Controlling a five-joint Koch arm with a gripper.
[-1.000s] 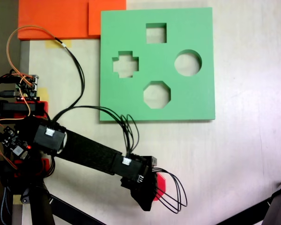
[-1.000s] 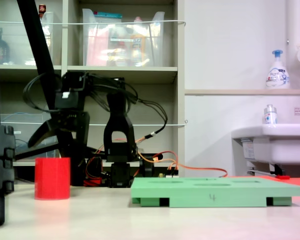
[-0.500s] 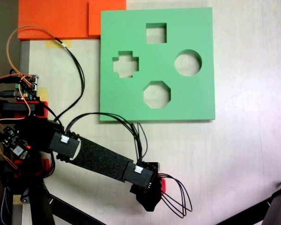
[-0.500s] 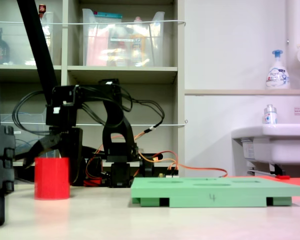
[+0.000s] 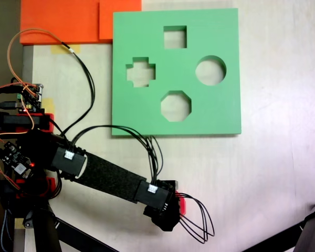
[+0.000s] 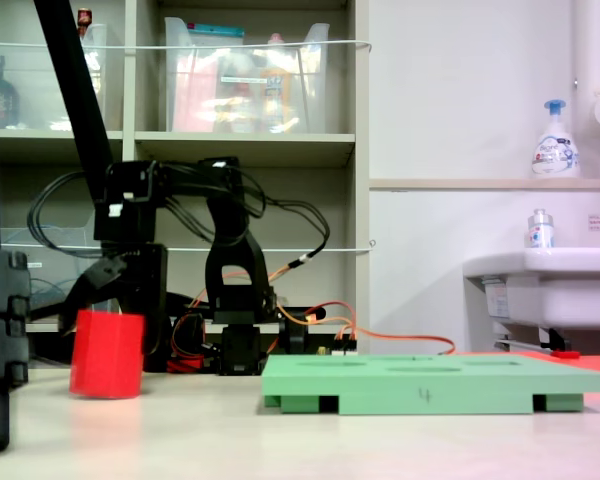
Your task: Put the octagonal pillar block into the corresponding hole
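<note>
With my jaws pinching the octagonal pillar block (image 6: 106,353), tilted just off the counter (image 5: 273,173) well short of the green board (image 5: 220,110), I judge carrying and seating it in the corresponding hole (image 5: 176,106) remain.

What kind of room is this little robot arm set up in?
Probably a lab or workshop corner rather than a home. Behind the table stands a shelf unit with clear storage bins, and to the right a white sink with a pump bottle of soap on the ledge above it.
</note>
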